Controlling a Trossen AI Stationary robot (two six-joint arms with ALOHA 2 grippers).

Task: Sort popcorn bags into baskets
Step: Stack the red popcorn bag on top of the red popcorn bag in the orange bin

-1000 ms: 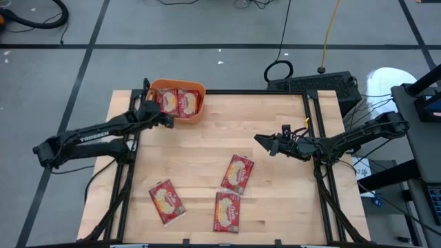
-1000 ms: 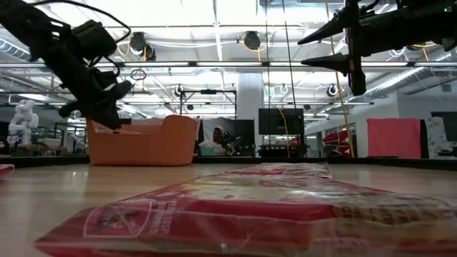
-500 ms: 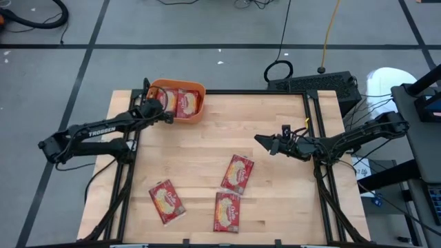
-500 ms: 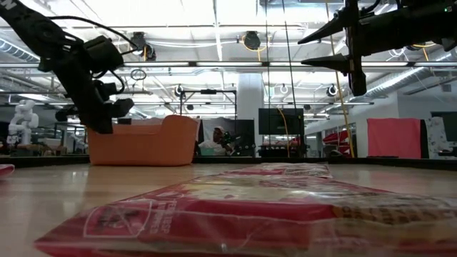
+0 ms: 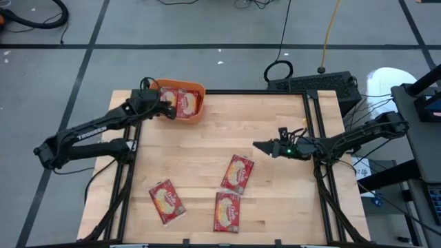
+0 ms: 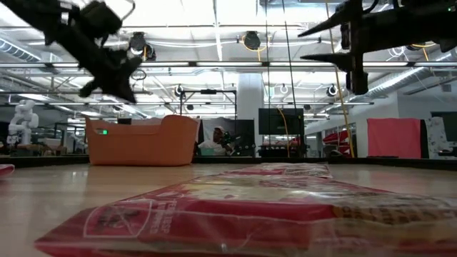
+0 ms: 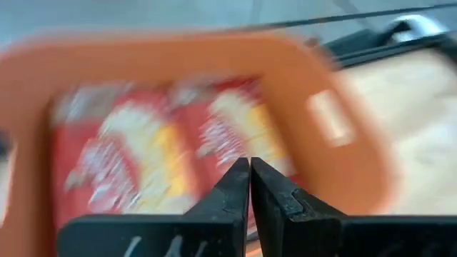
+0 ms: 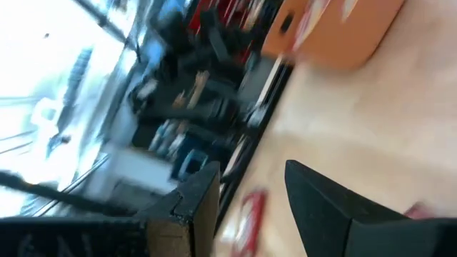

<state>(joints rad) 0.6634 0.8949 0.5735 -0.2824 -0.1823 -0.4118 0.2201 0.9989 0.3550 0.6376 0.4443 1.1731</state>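
The orange basket [image 5: 199, 105] stands at the table's far-left corner with two red popcorn bags [image 5: 180, 102] lying flat in it. My left gripper [image 5: 169, 110] hovers shut above the basket's left part; its wrist view looks down past the gripper [image 7: 250, 168] onto the bags [image 7: 143, 150]. In the low view this gripper [image 6: 126, 88] is raised above the basket [image 6: 143, 146]. Three more bags lie flat on the table: one [image 5: 238, 172] mid-table, one [image 5: 228, 211] near the front edge, one [image 5: 167, 201] at front left. My right gripper [image 5: 259, 146] is open in the air, right of centre.
The table's black frame rails run along both sides, and the arm bases stand at the left and right edges. Bare wood lies between the basket and the three loose bags. In the low view the nearest bag [image 6: 250, 214] fills the foreground.
My left gripper has risen from beside the basket's left wall and moved toward the far edge, so that it now stands over the basket. My right gripper has shifted slightly toward the near edge. The bags and the basket have stayed in place.
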